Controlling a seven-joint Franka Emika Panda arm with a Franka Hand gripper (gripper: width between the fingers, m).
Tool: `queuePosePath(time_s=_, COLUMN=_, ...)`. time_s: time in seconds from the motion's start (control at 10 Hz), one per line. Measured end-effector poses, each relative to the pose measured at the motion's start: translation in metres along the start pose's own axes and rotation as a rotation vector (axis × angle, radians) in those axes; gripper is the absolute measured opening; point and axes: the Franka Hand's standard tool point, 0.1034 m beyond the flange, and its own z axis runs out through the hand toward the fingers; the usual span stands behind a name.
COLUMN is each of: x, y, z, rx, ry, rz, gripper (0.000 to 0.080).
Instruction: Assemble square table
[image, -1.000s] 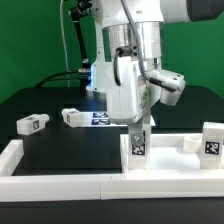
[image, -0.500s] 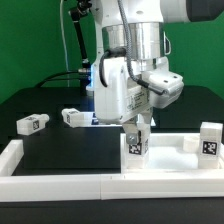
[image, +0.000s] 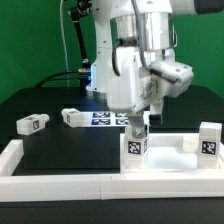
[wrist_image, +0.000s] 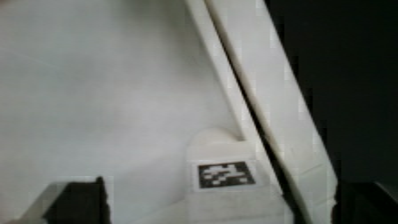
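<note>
In the exterior view the gripper (image: 139, 124) hangs straight over a leg (image: 136, 145) that stands upright in the near corner of the square tabletop (image: 172, 159). Compared with half a second ago the hand has turned about its vertical axis and its body has swung toward the exterior view's right, while the leg has not moved. A second leg (image: 211, 141) already stands at the near-right corner. Two more legs (image: 32, 123) (image: 72, 116) lie loose on the black table, near the marker board (image: 106, 118). In the wrist view the two dark fingers (wrist_image: 71, 203) sit at opposite sides, spread wide. The tagged leg (wrist_image: 222, 168) stands free between them on the white tabletop (wrist_image: 107, 90), and neither pad appears to touch it. The grip seems to have just been let go after a twist. That most likely means one screwing turn is finished, and the hand can either re-grip for another turn or move on to a loose leg.
</note>
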Motion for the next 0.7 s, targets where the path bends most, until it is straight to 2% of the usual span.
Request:
queuePosePath(time_s=0.2, x=-0.021, y=0.011, z=-0.019, rx=0.005, ry=-0.026, rz=-0.016, gripper=0.0646)
queuePosePath(time_s=0.7, x=-0.021, y=0.012, z=-0.016, rx=0.002, ry=-0.025, rz=-0.020, gripper=0.0648)
